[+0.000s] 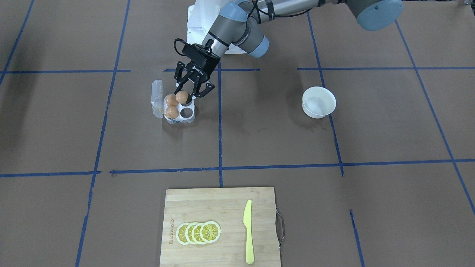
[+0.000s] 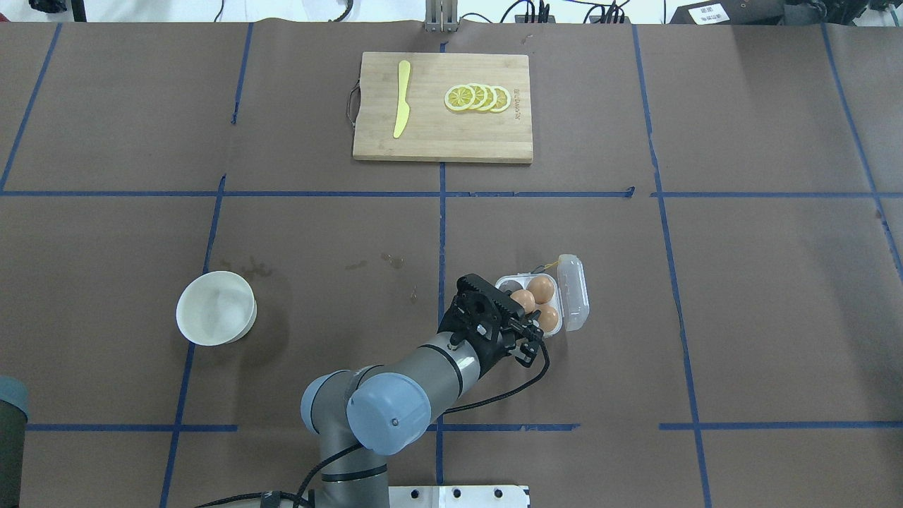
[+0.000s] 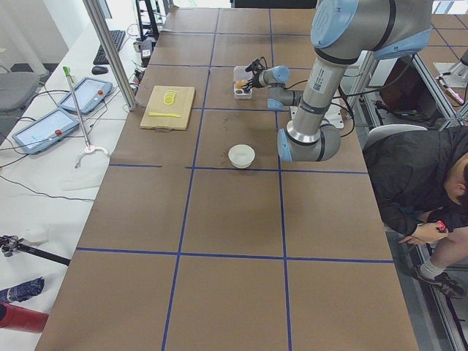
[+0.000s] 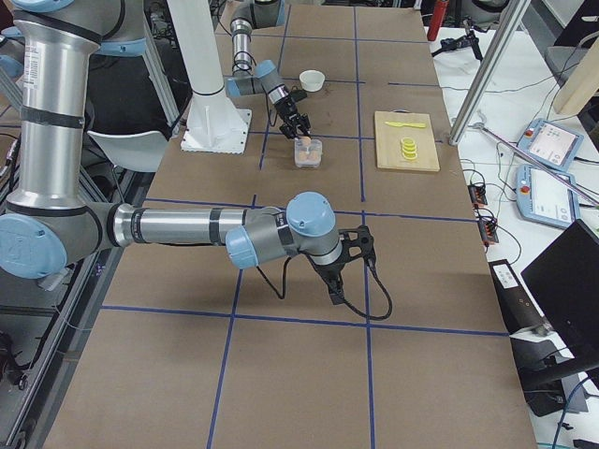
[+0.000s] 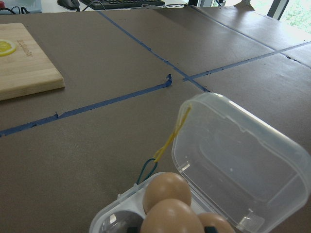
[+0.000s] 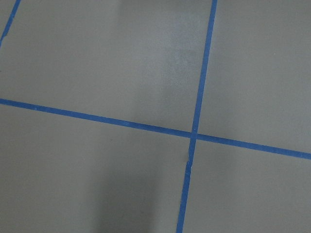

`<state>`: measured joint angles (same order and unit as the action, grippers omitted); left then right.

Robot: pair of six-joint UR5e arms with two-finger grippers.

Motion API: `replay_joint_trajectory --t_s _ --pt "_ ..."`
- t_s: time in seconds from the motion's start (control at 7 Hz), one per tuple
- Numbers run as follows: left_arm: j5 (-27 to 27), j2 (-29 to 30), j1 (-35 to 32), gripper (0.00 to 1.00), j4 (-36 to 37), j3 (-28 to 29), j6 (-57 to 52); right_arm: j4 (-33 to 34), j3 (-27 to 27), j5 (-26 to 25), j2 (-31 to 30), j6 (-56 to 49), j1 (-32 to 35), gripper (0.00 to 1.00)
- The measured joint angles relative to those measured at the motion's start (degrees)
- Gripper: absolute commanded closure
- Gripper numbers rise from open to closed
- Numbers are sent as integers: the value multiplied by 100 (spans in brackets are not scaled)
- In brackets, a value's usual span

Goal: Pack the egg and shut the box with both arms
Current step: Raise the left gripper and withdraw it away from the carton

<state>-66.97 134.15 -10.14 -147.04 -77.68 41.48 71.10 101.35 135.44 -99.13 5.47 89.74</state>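
Observation:
The clear box (image 1: pixel 187 118) stands open on the table, its lid (image 1: pixel 157 98) folded back. Two eggs lie in its cells (image 1: pixel 172 112). One cell (image 1: pixel 186 111) is empty. My left gripper (image 1: pixel 183 97) is opening around a third egg (image 1: pixel 181 97) at the cell nearest the robot, and I cannot tell if that egg rests in it. The overhead view shows the same gripper (image 2: pixel 525 310), egg (image 2: pixel 523 300) and lid (image 2: pixel 573 293). The left wrist view shows the eggs (image 5: pixel 165 189) and lid (image 5: pixel 238 165) close up. My right gripper (image 4: pixel 332 285) hangs low over bare table far from the box, and it is open.
An empty white bowl (image 1: pixel 319 102) stands on the robot's left side of the table. A wooden cutting board (image 1: pixel 219 207) with lemon slices (image 1: pixel 198 233) and a yellow knife (image 1: pixel 248 231) lies at the far edge. A person (image 3: pixel 431 183) bends beside the table.

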Motion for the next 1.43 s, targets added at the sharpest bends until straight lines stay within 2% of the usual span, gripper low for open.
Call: replay_joint_trajectory --t_s 0.14,0.43,0.57,1.0,1.29,1.43 --pt "0 3 -2 30 0 -1 -23 0 0 0 4 0 0 0" --pt "0 6 -2 8 0 -13 -33 0 -1 0 10 6 0 0" --pt "-2 6 -3 1 -2 -30 -32 0 -1 0 13 6 0 0" --pt "-326 -8 -157 1 28 -399 -9 0 -1 6 19 7 0 0" --pt "-939 -37 -505 1 305 -734 36 0 0 10 29 15 0 0" --pt "-1352 -89 -763 1 742 -1030 55 0 4 14 32 20 0 0"
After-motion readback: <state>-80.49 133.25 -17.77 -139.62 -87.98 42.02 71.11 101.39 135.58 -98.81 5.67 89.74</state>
